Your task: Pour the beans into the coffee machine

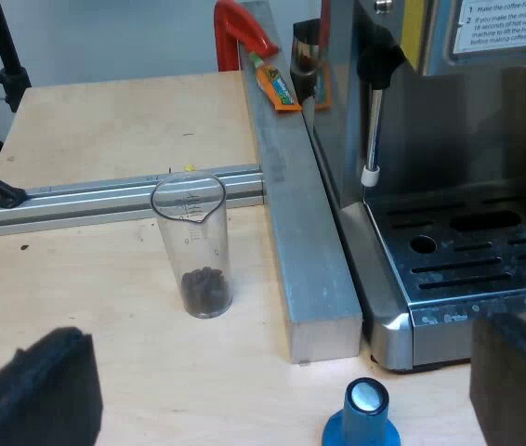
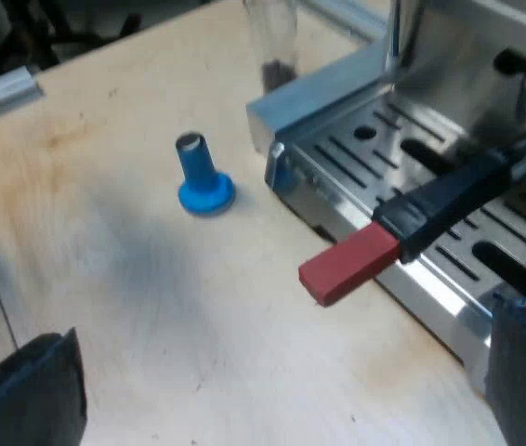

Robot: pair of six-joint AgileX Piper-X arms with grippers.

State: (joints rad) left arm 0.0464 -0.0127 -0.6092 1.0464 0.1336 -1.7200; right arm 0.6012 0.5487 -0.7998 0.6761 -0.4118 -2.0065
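Tall clear measuring glass [image 1: 191,243], dark beans [image 1: 205,288] at bottom, upright on wooden desk [image 1: 105,130]: probably light, slick, tippy; grip mid-wall. Left end effector [image 1: 272,372] and right end effector [image 2: 277,381] spread wide, empty.

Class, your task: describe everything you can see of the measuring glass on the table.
The measuring glass is a tall, narrow cylinder of clear material, with faint printed marks near its rim and a small pouring lip. It stands upright on the pale wooden table, close to a metal rail and apart from a metal beam. A small heap of dark beans lies at its bottom; the rest is empty. Nothing grips it.
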